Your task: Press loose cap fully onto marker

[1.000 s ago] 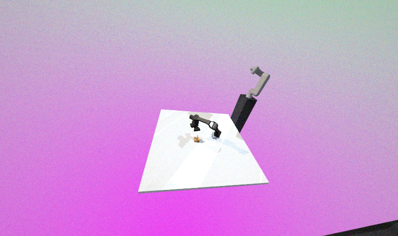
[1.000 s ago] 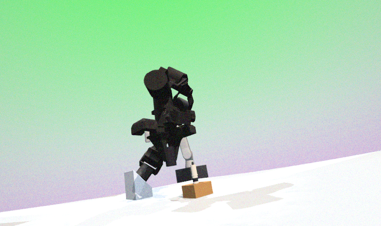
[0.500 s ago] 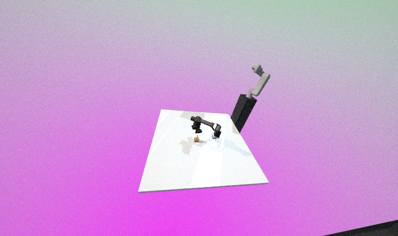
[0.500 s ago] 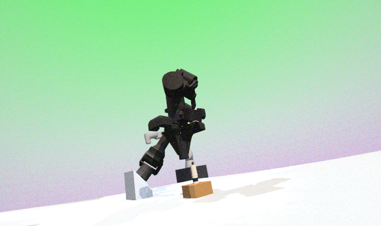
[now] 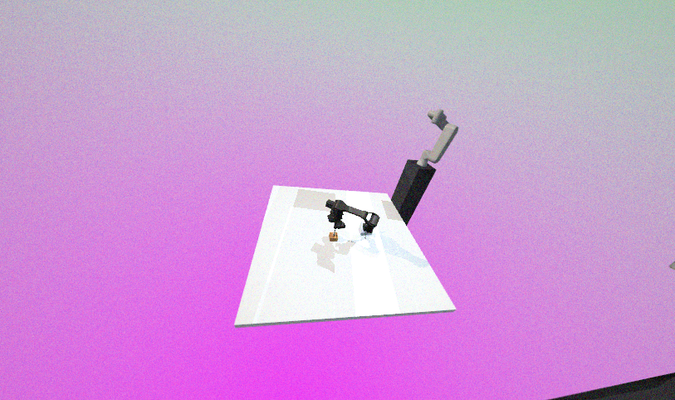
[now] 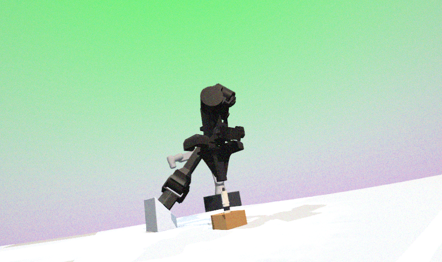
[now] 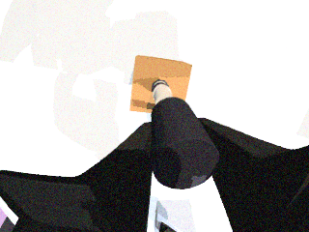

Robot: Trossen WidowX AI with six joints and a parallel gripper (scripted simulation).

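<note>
The orange holder block (image 5: 333,239) (image 6: 236,220) (image 7: 161,66) sits on the table (image 5: 300,293). The pale marker (image 6: 225,198) (image 7: 163,93) stands upright in it, its dark tip uncovered in the exterior view. My gripper (image 6: 222,178) (image 7: 174,127) is shut on the black cap (image 7: 182,137), a dark cylinder between the fingers in the wrist view. The fingers point down, a small gap above the marker tip in the exterior view. The cap covers the marker's upper end in the wrist view, and I cannot tell it from the dark fingers in the exterior view.
A light grey block (image 6: 151,215) stands by my arm's base, left of the holder in the exterior view. A second, grey arm (image 5: 445,143) stands on a black pedestal (image 5: 410,191) (image 6: 212,203) beyond the table's edge. A dark slab (image 5: 643,390) shows at the bottom right of the top view.
</note>
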